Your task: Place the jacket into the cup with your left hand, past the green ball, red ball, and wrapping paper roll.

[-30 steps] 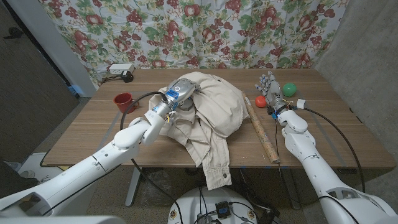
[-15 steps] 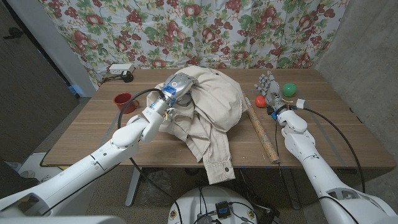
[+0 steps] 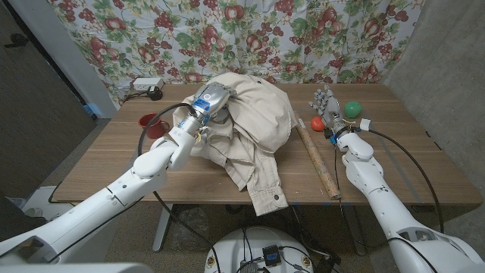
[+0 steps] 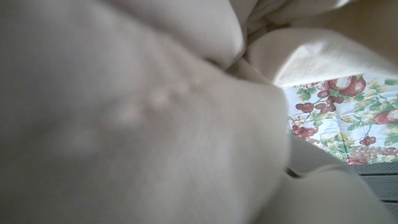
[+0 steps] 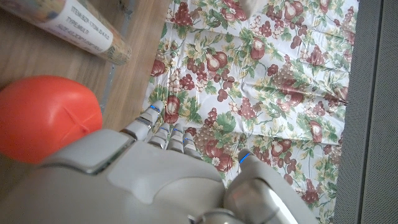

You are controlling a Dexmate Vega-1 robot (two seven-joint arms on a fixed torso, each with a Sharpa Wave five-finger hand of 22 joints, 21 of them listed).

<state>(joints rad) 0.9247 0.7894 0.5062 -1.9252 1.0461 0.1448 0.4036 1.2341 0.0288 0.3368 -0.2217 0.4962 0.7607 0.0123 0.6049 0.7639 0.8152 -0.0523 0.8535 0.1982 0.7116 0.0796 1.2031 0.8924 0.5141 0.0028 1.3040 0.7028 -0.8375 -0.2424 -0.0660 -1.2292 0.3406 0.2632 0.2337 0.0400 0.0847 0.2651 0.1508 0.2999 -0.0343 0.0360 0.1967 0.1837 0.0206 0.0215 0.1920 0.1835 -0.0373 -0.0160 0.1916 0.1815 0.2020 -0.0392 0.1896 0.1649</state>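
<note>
Crumpled beige cloth jacket (image 3: 254, 125) bunched in left hand (image 3: 212, 101); right hand (image 3: 327, 102) empty, fingers apart.

The head camera looks down from above the near edge of a wooden table (image 3: 106, 163), facing a flowered curtain (image 3: 250, 34) at the back, both arms entering from the bottom corners. The left wrist camera sits pressed close against the beige jacket (image 4: 137, 124), the cloth blurred, a patch of curtain at one side. The right wrist camera looks along the palm of the right hand (image 5: 143, 180), very near the red ball (image 5: 46, 124) and paper roll (image 5: 71, 25). All three views share the curtain.
</note>
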